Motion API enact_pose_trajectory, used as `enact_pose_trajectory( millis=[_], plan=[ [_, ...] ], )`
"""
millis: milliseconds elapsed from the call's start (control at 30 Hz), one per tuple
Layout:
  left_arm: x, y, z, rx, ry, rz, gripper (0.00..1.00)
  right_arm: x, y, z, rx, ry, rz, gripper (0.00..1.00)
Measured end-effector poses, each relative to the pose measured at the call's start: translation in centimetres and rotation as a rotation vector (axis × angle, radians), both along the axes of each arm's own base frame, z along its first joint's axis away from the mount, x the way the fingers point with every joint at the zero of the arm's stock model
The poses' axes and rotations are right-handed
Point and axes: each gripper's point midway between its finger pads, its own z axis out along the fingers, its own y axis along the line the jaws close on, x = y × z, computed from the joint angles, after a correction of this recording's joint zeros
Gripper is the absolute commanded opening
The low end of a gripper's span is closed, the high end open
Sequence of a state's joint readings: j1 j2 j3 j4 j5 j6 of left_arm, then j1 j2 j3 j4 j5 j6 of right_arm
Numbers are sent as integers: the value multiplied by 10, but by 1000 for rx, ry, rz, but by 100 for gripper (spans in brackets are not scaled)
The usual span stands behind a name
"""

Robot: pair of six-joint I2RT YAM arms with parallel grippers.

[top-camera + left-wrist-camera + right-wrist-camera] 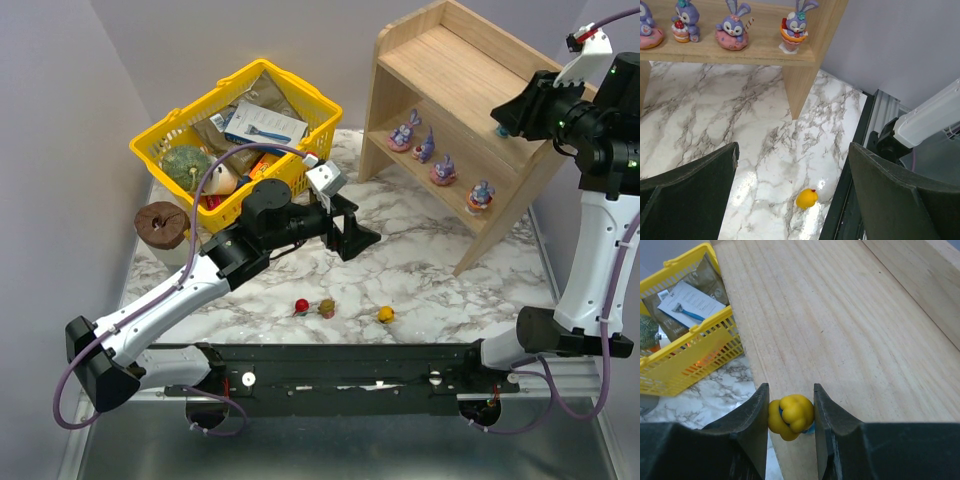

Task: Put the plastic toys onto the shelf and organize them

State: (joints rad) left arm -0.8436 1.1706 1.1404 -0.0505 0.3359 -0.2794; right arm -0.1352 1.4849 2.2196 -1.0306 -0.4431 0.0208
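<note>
my right gripper (790, 407) is pinching a yellow toy (792, 417) over the shelf (840, 315) edge; its top board is lying toward the upper right.

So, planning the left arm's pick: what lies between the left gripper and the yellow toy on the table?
Just bare marble table, left gripper to yellow toy; the left wrist view shows it.
</note>
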Motion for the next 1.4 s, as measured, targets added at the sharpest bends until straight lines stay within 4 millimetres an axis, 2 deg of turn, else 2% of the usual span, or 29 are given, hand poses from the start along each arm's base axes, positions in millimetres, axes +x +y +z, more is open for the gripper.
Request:
enact_pose_trajectory(
  millis=[367,500,600,700,733,833,1300,1400],
  plan=[
    [2,-3,-6,14,4,-1,99,0,8,-2,16,7,54,13],
    [3,-3,-7,16,6,-1,99,1,8,-2,16,7,54,18],
    [3,-3,-7,17,7,-1,99,2,8,-3,16,8,54,24],
    [4,-4,-8,19,8,-1,99,2,7,-3,16,7,53,35],
    [4,-4,-8,19,8,-1,99,2,7,-3,16,7,53,42],
    [4,-4,-9,21,10,-1,99,2,7,-3,15,7,51,50],
    [5,-6,-13,27,16,-1,99,5,1,-3,10,9,13,70],
    [5,-6,-13,27,16,-1,99,5,0,-3,9,7,3,77]
  ],
)
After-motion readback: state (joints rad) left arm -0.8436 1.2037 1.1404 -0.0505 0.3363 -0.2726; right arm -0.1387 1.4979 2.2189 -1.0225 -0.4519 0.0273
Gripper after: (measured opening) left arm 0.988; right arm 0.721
